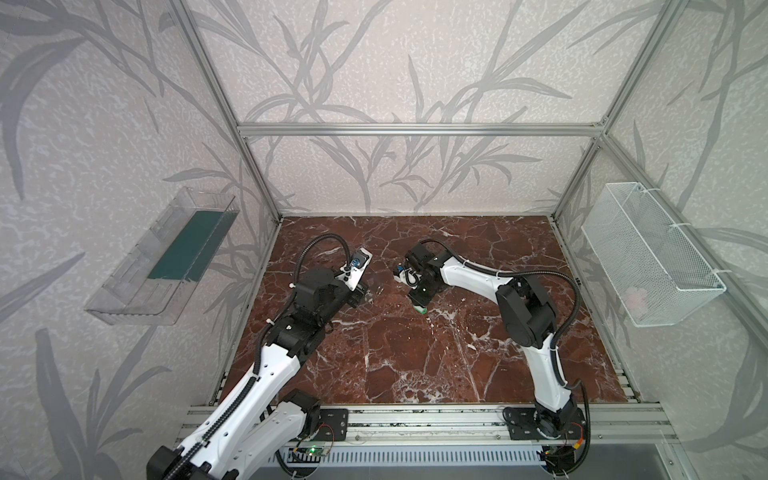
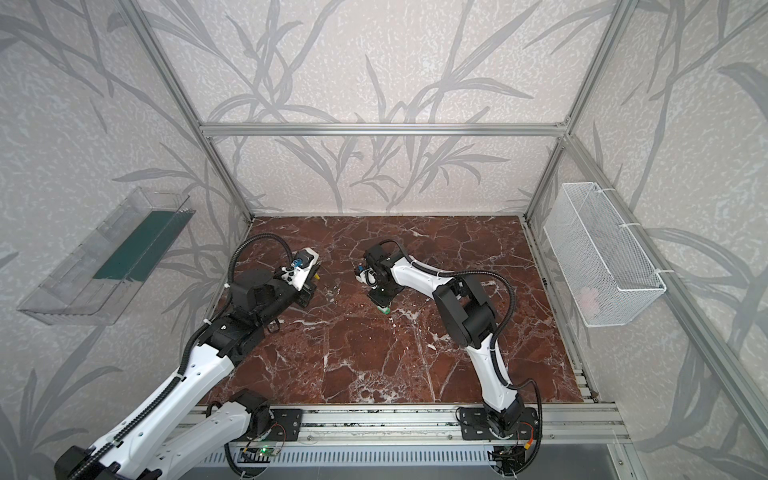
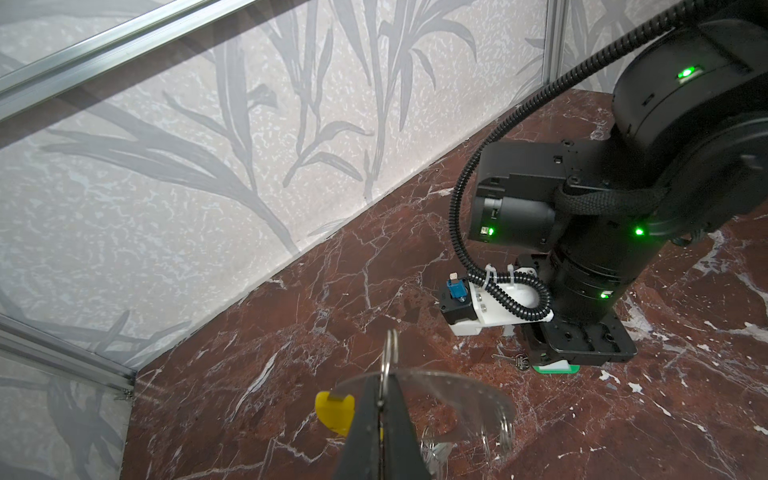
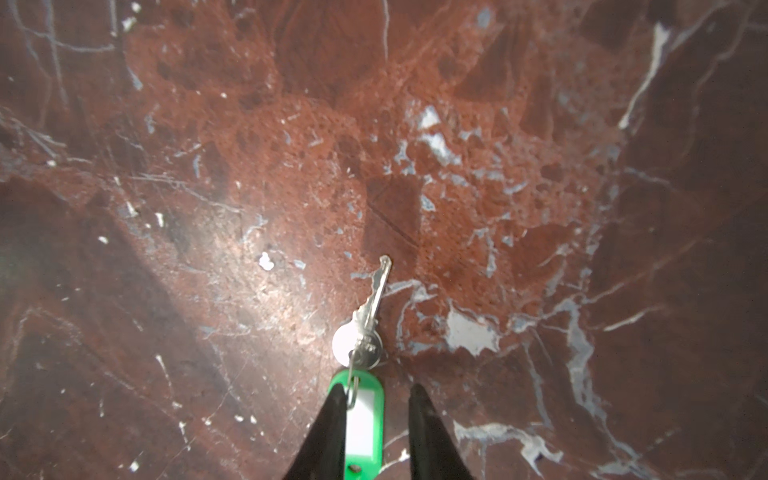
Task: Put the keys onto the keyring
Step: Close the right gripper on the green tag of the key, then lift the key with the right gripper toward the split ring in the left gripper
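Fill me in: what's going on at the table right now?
The left gripper is shut on the keyring, which the left wrist view shows edge-on, with its yellow piece beside the fingers. The right gripper is down at the marble table, jaws open on either side of the green tag attached to the keys, which lie flat. The keys are not yet on the keyring.

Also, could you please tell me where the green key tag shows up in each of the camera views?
Right wrist: the green key tag lies between the fingers of the right gripper.
Left wrist: the tag peeks from under that gripper.
In a top view: the tag lies mid-table.
In a top view: the tag, likewise mid-table.
Shared landmark: the right gripper over it.
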Controlling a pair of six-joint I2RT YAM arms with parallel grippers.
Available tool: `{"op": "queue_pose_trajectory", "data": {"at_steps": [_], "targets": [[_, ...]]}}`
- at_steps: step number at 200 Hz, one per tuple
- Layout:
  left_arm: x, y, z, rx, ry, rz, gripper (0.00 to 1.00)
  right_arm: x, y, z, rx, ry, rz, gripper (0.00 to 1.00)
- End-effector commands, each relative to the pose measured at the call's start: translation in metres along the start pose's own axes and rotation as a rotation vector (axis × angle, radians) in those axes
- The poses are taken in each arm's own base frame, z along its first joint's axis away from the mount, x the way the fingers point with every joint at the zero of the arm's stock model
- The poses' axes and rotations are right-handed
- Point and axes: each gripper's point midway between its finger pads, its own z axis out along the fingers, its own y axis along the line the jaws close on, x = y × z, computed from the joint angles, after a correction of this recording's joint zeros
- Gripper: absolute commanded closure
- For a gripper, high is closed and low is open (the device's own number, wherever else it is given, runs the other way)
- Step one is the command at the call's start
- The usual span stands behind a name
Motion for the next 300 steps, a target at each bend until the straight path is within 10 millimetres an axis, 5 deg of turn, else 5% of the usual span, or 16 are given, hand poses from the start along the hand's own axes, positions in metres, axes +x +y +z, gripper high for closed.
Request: {"op": "queue_pose_trajectory", "data": {"at_steps": [1, 101, 186, 245, 300], "targets": [[-0.021, 0.003, -0.002, -0.005, -0.062, 0.014, 1.0, 0.004, 0.002, 0.01, -0.006, 0.014, -0.012, 0.76], [-0.019, 0.002, 0.002, -0.008, -0.05, 0.01, 1.0, 0.005, 0.01, 0.016, -0.05, 0.012, -0.043, 0.99], [-0.01, -0.002, 0.004, -0.002, -0.029, 0.016, 1.0, 0.001, 0.01, 0.011, -0.041, -0.052, -0.055, 1.0], [-0.017, -0.034, -0.001, 0.168, -0.123, 0.043, 1.0, -0.001, 0.0, -0.062, -0.049, -0.273, -0.094, 1.0], [-0.036, -0.061, -0.002, 0.314, -0.223, 0.108, 1.0, 0.009, 0.024, -0.142, -0.038, -0.526, -0.236, 1.0]]}}
